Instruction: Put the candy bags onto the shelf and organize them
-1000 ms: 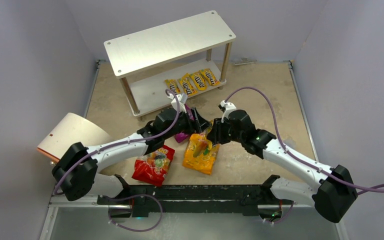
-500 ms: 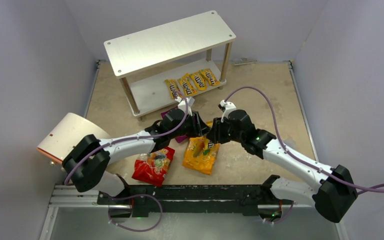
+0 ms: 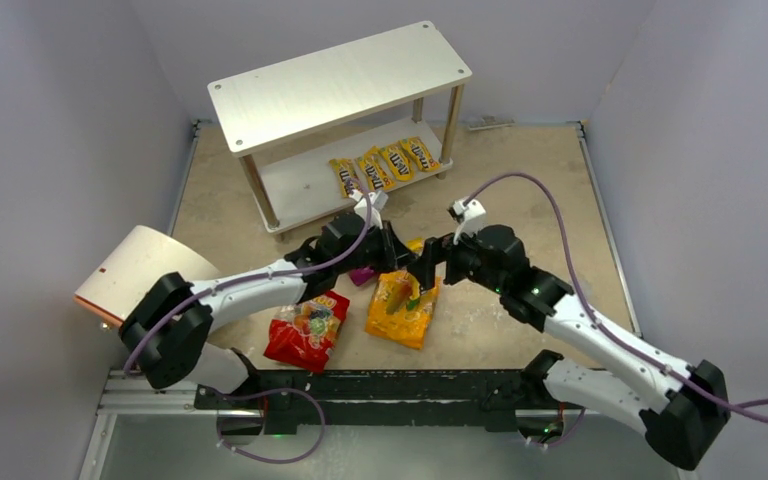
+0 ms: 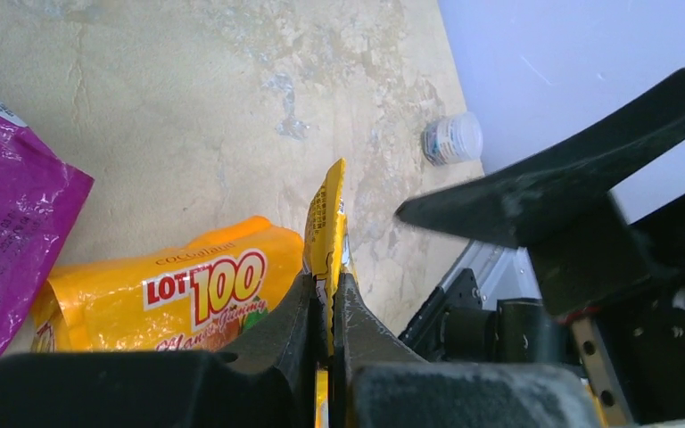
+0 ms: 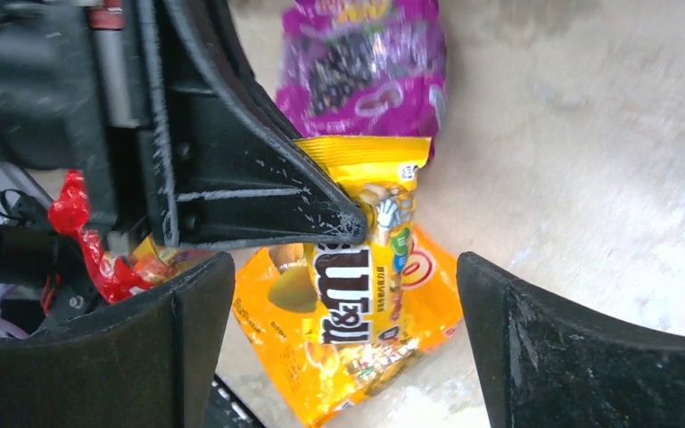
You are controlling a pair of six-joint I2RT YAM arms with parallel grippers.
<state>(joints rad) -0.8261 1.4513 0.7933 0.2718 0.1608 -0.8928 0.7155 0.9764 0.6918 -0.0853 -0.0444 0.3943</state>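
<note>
While the left fingers (image 4: pixel 276 334) pinch an M&M's packet (image 4: pixel 328 218) near the orange pouch (image 4: pixel 169 299), the right fingers (image 5: pixel 580 352) stand spread.

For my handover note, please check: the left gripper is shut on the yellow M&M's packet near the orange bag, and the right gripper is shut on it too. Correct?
Not quite. The right gripper is open: the right wrist view shows its fingers wide apart, either side of the M&M's packet. The left gripper is shut on it near the orange bag.
</note>
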